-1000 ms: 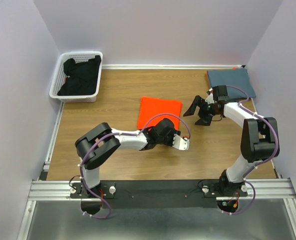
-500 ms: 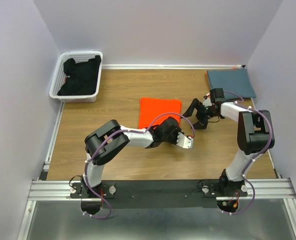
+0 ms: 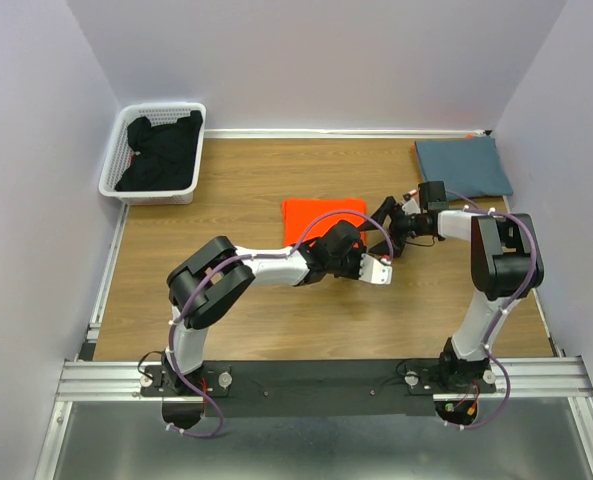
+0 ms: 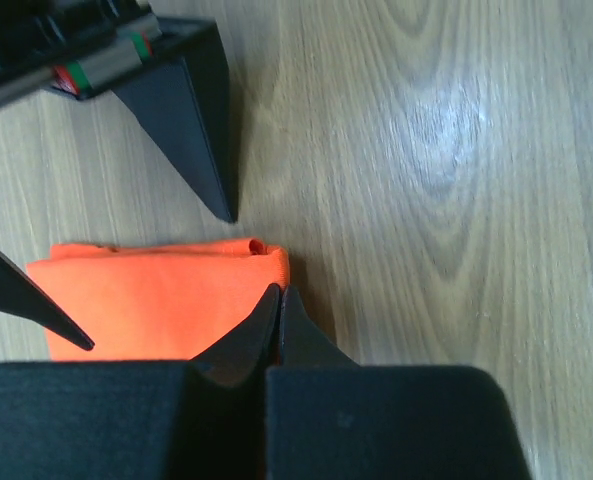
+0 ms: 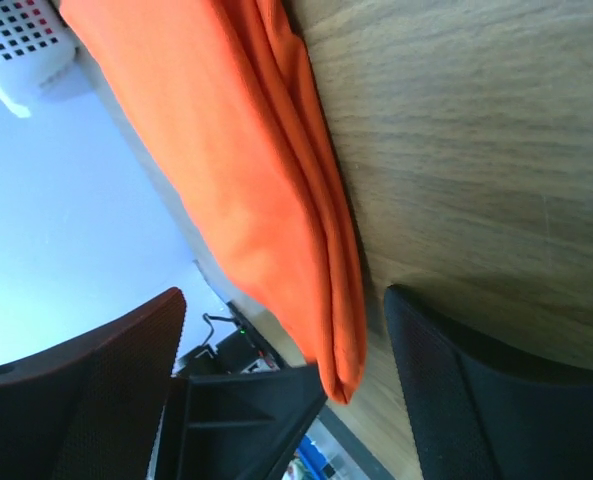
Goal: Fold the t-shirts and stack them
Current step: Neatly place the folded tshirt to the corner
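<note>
The bright orange t-shirt (image 3: 316,213) lies folded mid-table, partly under my left arm. It also shows in the left wrist view (image 4: 156,295) and the right wrist view (image 5: 246,160). My left gripper (image 3: 373,266) (image 4: 279,290) is shut, with its tips at the shirt's near right corner. I cannot tell whether cloth is pinched. My right gripper (image 3: 386,228) (image 5: 286,295) is open, low over the table. Its fingers (image 4: 191,130) straddle the shirt's right edge near that corner. The slate blue-grey t-shirt (image 3: 463,165) lies folded at the back right.
A white basket (image 3: 154,192) with dark clothes (image 3: 161,150) stands at the back left. Walls close in on the left, back and right sides. The metal rail (image 3: 316,378) carrying the arm bases runs along the near edge.
My right gripper has moved slightly left at the orange shirt's right edge. My left gripper has shifted right and farther in, to the shirt's near right corner.
</note>
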`<control>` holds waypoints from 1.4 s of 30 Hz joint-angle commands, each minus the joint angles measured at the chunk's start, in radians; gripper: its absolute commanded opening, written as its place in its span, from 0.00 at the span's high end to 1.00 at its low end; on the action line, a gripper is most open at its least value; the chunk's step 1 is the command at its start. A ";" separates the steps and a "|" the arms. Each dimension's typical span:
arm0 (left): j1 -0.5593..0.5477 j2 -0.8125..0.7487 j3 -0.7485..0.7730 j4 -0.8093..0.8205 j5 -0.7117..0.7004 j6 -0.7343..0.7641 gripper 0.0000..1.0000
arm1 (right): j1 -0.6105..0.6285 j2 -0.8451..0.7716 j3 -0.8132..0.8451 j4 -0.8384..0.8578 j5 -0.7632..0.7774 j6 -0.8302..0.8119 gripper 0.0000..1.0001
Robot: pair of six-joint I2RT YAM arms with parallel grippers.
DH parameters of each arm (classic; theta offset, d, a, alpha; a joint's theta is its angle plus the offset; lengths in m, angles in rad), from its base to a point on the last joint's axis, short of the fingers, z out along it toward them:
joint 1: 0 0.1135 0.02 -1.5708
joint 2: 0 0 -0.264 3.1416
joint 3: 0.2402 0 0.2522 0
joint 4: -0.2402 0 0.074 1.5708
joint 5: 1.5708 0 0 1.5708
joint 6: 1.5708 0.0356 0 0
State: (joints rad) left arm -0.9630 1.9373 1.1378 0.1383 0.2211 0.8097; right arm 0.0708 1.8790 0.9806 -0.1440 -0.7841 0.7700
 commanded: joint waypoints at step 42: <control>0.138 0.061 0.247 -0.123 0.262 -0.303 1.00 | 0.099 0.350 0.020 0.538 0.304 0.419 0.77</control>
State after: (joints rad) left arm -0.8238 1.9865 1.3674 0.0204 0.4408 0.5144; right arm 0.1593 2.1365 1.0264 0.4999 -0.6224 1.2213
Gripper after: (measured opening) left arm 0.008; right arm 0.318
